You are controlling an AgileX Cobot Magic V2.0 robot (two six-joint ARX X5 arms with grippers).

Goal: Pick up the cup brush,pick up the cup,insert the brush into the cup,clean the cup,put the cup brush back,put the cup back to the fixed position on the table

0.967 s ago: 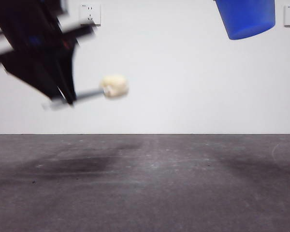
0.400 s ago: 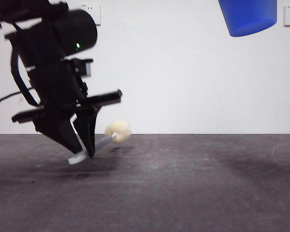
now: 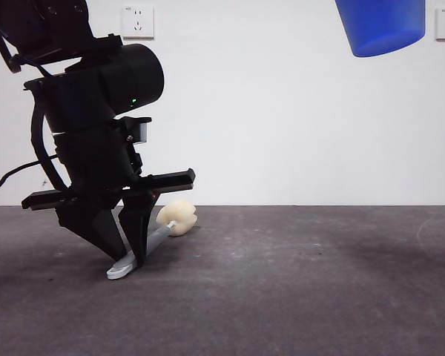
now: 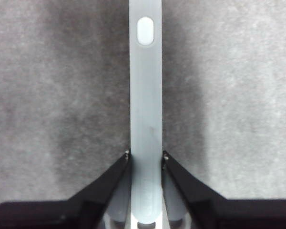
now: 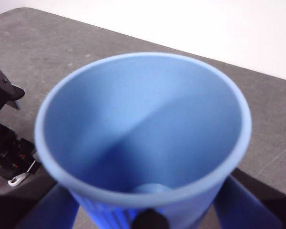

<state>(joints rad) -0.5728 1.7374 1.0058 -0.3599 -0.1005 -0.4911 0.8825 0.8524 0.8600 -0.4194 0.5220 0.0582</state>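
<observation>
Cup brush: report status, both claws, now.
Left claw shut on cup brush, low at the table. Right claw holds cup high. Nothing in the way.

My left arm (image 3: 96, 133) is matte black throughout: a fat cylindrical joint housing with one small green indicator light, a black cable looping off its side, and a flat black crossbar above two tapering wedge fingers (image 3: 137, 237). A small grey-white block sits below the housing. My right fingers (image 5: 57, 210) look blue-tinted.
</observation>
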